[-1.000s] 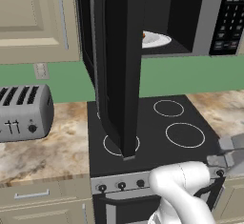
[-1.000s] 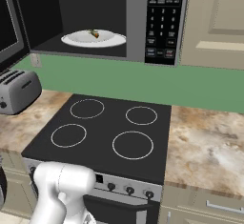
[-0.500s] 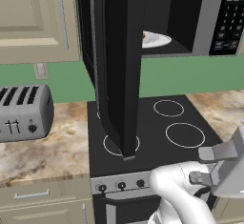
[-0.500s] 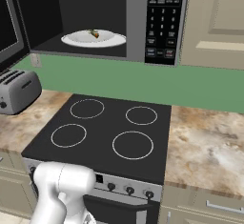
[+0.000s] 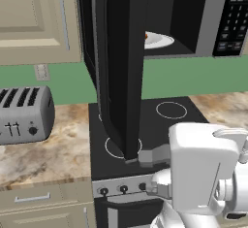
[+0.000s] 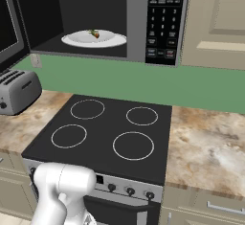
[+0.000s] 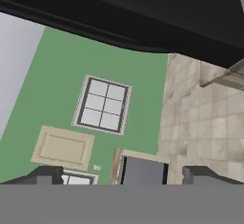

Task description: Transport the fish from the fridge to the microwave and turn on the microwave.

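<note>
At the bottom of the hand view the gripper [image 7: 121, 175] stood with its jaws released, holding nothing. At upper left of the right base view, the fish [image 6: 95, 33] lay on a white plate [image 6: 76, 39] inside the open microwave [image 6: 139, 20]; its keypad writing was too small to read

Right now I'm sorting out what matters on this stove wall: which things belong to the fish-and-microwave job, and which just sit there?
Job:
- fish, on the white plate
- microwave, door open
- keypad

Idle:
- toaster
- stove
</note>
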Controlling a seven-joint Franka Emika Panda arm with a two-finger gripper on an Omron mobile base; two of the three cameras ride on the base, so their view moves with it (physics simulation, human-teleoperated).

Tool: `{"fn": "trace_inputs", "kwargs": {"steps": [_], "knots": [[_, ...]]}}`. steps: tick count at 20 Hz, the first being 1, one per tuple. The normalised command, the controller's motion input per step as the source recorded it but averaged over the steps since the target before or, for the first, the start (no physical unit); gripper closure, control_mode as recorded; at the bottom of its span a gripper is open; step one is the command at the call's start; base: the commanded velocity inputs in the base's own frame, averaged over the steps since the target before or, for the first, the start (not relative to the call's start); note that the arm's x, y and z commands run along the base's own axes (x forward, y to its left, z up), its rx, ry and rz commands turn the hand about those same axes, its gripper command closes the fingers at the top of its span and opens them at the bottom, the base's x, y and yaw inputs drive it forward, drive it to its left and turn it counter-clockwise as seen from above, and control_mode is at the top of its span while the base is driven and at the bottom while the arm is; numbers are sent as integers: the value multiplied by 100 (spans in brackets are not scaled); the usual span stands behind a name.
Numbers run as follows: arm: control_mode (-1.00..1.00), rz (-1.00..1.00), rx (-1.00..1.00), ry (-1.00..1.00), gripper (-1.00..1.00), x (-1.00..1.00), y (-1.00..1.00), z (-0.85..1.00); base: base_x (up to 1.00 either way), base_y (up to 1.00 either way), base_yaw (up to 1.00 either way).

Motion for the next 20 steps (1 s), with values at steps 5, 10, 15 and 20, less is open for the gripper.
{"fn": "trace_inputs", "kwargs": {"steps": [5,10,15,20], "knots": [[-100,-22,5,15,-100,26,55,-12,0,0,0],[-100,-27,8,16,-100,30,44,-11,0,0,0],[-100,-24,10,16,-100,37,40,-12,0,0,0],[-100,-18,10,12,-100,35,35,-7,0,0,0]]}}
